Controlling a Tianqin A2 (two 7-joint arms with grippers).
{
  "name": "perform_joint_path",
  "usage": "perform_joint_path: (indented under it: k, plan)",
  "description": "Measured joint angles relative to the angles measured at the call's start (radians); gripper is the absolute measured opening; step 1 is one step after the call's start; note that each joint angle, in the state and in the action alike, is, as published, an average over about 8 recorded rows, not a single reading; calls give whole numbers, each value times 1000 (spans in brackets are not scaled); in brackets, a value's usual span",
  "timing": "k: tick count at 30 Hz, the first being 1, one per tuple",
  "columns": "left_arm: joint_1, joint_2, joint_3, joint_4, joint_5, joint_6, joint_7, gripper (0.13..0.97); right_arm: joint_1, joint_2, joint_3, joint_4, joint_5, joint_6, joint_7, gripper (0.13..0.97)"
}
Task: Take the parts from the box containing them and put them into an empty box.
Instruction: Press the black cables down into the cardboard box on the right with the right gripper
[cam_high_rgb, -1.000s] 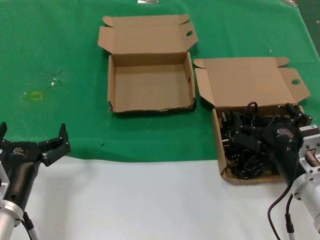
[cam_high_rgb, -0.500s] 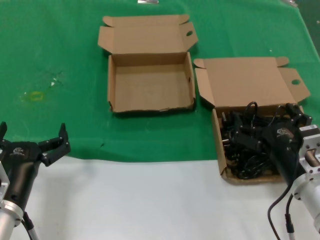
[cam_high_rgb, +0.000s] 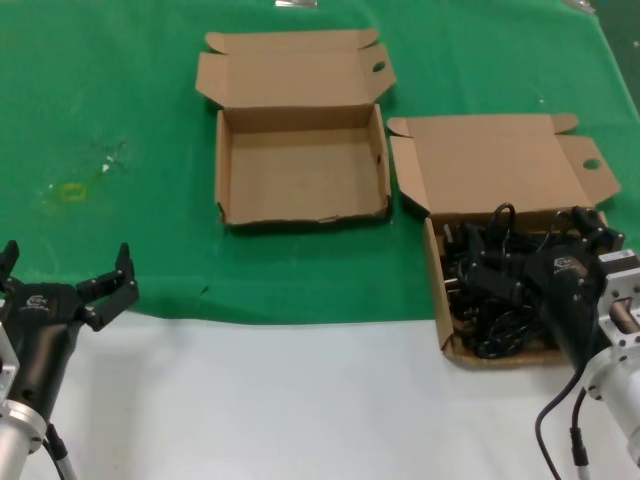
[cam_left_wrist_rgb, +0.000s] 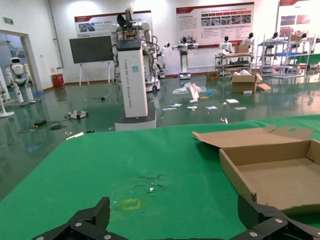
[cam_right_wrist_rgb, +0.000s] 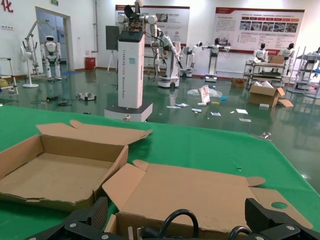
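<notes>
The empty box (cam_high_rgb: 300, 170) lies open on the green cloth at the back centre, its lid folded away from me; it also shows as the empty box (cam_left_wrist_rgb: 280, 175) and the empty box (cam_right_wrist_rgb: 50, 172). To its right, the box containing the parts (cam_high_rgb: 437, 290) holds a tangle of black cords (cam_high_rgb: 490, 300). Its lid (cam_high_rgb: 495, 170) stands back. My right gripper (cam_high_rgb: 540, 252) hovers open over those cords, and a cord loop (cam_right_wrist_rgb: 172, 222) rises between its fingers without being gripped. My left gripper (cam_high_rgb: 66, 258) waits open and empty at the front left, over the cloth's edge.
Green cloth (cam_high_rgb: 120, 100) covers the far part of the table, and bare white tabletop (cam_high_rgb: 300, 400) lies in front. A small yellow mark (cam_high_rgb: 72, 190) sits on the cloth at the left. The two boxes stand close together, about a hand's width apart.
</notes>
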Motion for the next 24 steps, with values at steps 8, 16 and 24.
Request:
perform_joint_path:
  k: [8,16,24]
  plan:
    - [0,0,0,0,0,0,0,854,14,58,-53,2,23,29,13,966]
    - [0,0,0,0,0,0,0,719,53,156,-116,1,35,14,25,966]
    - [0,0,0,0,0,0,0,542,137,289,-167,-40,28,-101,54,966]
